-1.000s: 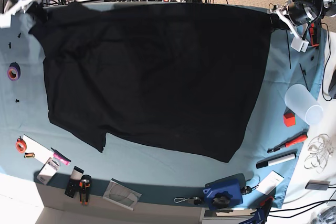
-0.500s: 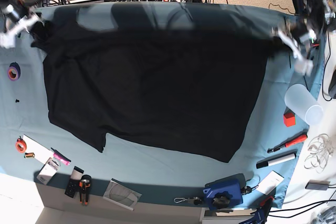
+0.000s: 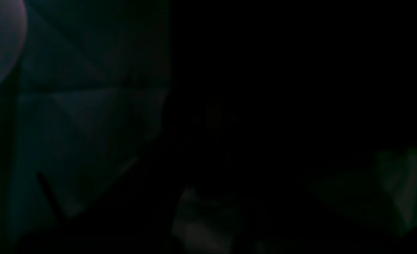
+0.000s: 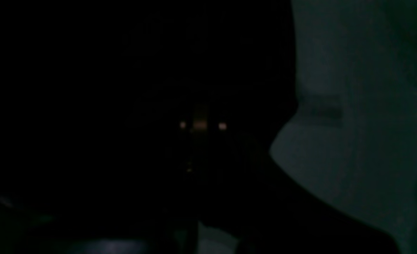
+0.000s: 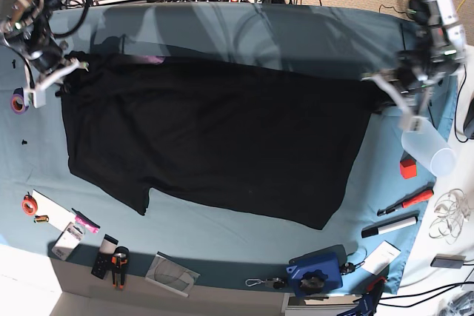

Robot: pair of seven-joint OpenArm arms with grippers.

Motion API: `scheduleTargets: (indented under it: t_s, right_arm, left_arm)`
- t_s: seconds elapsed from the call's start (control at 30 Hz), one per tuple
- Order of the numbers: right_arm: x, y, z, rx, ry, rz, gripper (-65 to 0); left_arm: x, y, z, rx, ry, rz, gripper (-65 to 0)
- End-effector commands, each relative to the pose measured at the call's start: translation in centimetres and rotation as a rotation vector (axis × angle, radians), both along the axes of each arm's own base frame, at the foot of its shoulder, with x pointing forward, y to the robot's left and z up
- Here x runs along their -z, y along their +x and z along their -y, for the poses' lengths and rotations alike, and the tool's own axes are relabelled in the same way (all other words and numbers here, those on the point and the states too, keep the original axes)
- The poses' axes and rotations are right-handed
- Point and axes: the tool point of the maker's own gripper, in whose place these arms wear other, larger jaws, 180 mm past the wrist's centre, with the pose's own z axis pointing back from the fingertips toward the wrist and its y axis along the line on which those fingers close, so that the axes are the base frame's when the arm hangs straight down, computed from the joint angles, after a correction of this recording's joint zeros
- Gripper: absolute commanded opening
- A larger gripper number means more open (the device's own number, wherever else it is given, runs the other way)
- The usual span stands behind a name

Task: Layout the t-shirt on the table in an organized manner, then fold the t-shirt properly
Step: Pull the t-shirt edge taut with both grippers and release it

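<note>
The black t-shirt [image 5: 222,131] lies spread over the teal table [image 5: 296,31], and its far edge is drawn toward the near side. A bit of purple print [image 5: 152,58] shows at the far left edge. My left gripper [image 5: 379,88] is shut on the shirt's far right corner. My right gripper [image 5: 65,78] is shut on the far left corner. Both wrist views are very dark. The left wrist view shows black cloth [image 3: 282,106] beside teal table cloth [image 3: 71,123]. The right wrist view shows black cloth [image 4: 123,106] beside teal cloth [image 4: 353,141].
A clear plastic cup [image 5: 427,146], a red block [image 5: 408,167], a red-handled screwdriver [image 5: 406,202] and a marker [image 5: 390,227] lie at the right. A blue device [image 5: 315,271] sits at the front. A purple tape roll [image 5: 19,100], orange tape [image 5: 29,204] and small tools [image 5: 118,264] lie at the left.
Both grippers have moved toward the near side with the shirt's far corners. The far edge has come off the table's back edge, baring teal cloth behind it.
</note>
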Motion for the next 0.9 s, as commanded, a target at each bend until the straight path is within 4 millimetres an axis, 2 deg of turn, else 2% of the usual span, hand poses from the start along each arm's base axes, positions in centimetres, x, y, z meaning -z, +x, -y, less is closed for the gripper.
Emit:
scheduleTargets:
  t_s: [0.0,0.17,0.43,0.53,0.73,0.87]
  right_arm:
    - [-1.6,0.9,1.2,0.017,-0.044,0.051,-65.0]
    - [-2.3,1.3,3.1,0.076,-0.135,0.091,-65.0]
    - [-2.7,1.8,4.0,0.104,-0.181,0.115,-65.0]
    - [-2.1,1.9,4.3,0.117,-0.167,0.113,-65.0]
    - [0.5,2.5,4.8,0.163,-0.083,0.077,-65.0]
    - [1.0,3.3,4.9,0.177,-0.052,0.078,-65.0]
  left_arm:
    - [-1.2,1.2,-0.7,-0.016,0.03,0.052,-65.0]
    - [-2.4,3.0,-0.5,-0.052,0.027,0.122,-65.0]
    - [-3.7,4.4,-0.3,-0.059,0.024,0.181,-65.0]
    - [-4.3,4.9,-0.2,-0.053,0.019,0.221,-65.0]
    - [-4.5,5.0,-0.2,-0.058,0.016,0.236,-65.0]
    - [-5.0,5.5,0.2,-0.05,0.019,0.275,-65.0]
